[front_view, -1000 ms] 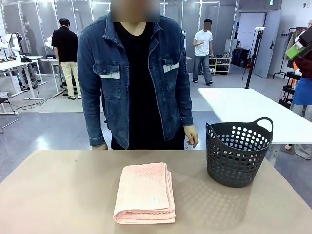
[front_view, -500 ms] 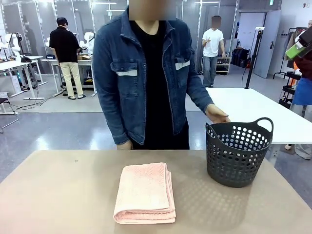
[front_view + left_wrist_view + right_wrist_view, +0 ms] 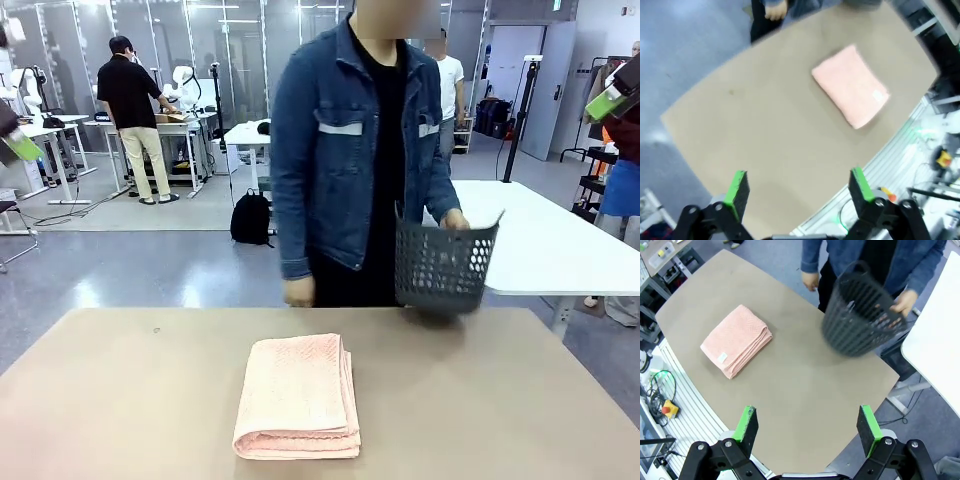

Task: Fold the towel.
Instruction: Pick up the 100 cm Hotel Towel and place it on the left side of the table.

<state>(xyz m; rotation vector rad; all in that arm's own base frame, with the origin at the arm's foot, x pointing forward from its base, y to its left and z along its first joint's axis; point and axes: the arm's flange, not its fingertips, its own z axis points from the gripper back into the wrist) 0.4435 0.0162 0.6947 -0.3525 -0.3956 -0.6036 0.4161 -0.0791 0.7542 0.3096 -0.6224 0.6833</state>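
Folded towel [image 3: 736, 340], basket [image 3: 861, 317] in hand [image 3: 904, 302]

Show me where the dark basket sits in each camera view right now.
Front view: basket right of centre, lifted off the table in the person's hand.
Left wrist view: cannot tell; only a dark blur at the top edge.
Right wrist view: basket upper right, tilted, hand on its rim.
Shared landmark: the folded towel.

Robotics lab, open-plan hall. Polished grey floor [image 3: 120, 260], glass partition walls [image 3: 200, 40] seen across beige worktable [image 3: 130, 380]. White workbenches [image 3: 60, 135] set beyond, white robot arm [image 3: 30, 85] mounted on one. Aluminium frame rails [image 3: 685, 425], cabling, red emergency-stop button [image 3: 663, 410] seen left of right gripper's fingers [image 3: 747, 422].
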